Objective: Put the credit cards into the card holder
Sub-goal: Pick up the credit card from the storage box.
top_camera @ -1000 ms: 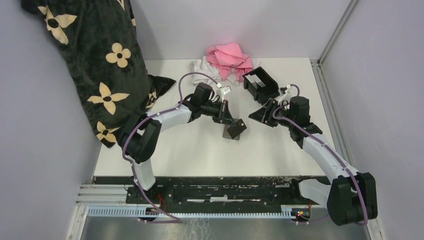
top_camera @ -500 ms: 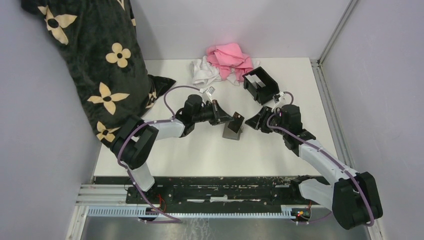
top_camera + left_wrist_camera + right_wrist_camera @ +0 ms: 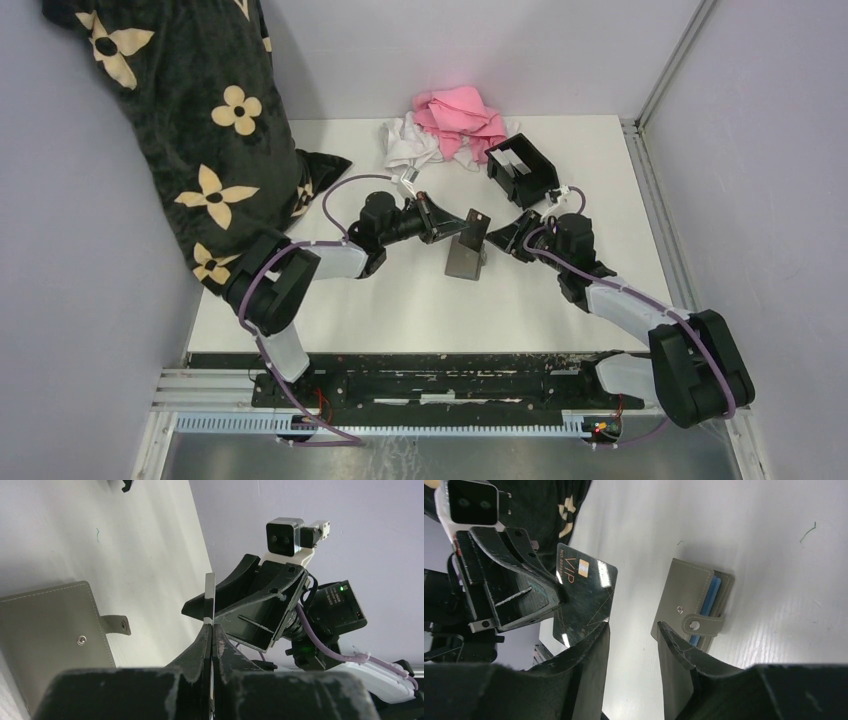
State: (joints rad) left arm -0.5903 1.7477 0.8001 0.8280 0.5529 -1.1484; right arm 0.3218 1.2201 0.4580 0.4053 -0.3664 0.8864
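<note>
Grey wallet [image 3: 463, 262] flat at the centre of the table [image 3: 400, 300], left end effector [image 3: 453, 227] clamped on a dark card [image 3: 474, 228] held upright above it, right end effector [image 3: 500, 238] half-wide just beside the card, black holder [image 3: 522, 168] toward far right corner, pink cloth [image 3: 458, 115] at far edge

Bright even light, soft shadows, glare on card [image 3: 585, 595], foreground blurred

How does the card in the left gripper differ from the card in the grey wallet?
The held card is glossy black with VIP lettering; the wallet's card is light blue. The held card is raised, pinched in the left gripper; the wallet's card lies tucked in the grey wallet. Neither is in the card holder.
</note>
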